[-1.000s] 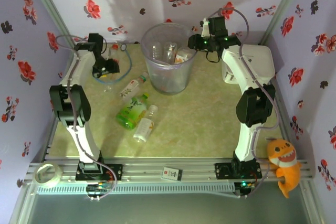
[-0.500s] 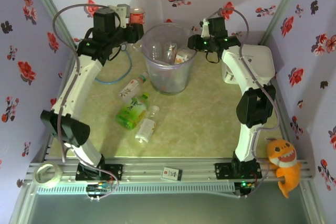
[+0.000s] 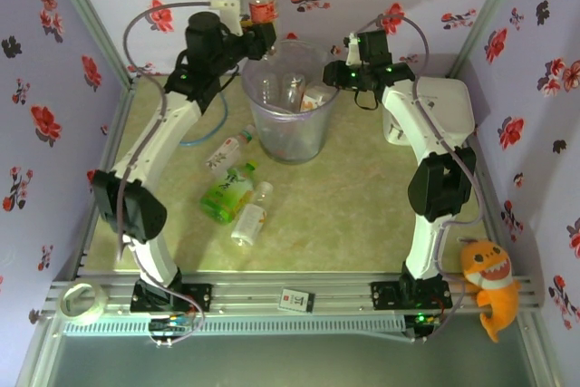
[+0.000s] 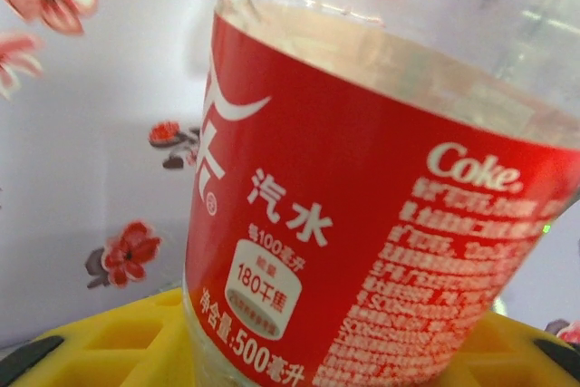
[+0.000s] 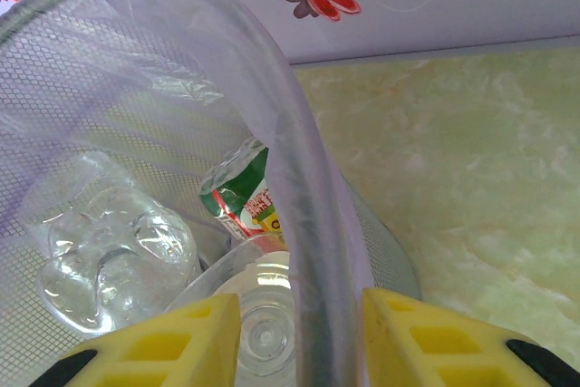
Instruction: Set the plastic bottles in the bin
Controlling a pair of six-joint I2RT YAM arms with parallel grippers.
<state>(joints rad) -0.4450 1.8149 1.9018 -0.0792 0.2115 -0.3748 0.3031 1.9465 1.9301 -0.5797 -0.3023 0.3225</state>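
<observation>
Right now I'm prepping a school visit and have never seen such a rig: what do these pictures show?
Two robot arms are bolted side by side at the near edge. The wide picture comes from a camera above and behind them; each close-up comes from a camera on one wrist. The left tool grips a red-labelled Coke bottle, lifted high near the bin. The right tool is part open around the bin's rim; bottles lie inside. Three more lie on the table: a white-labelled bottle, a green bottle and a clear bottle.
</observation>
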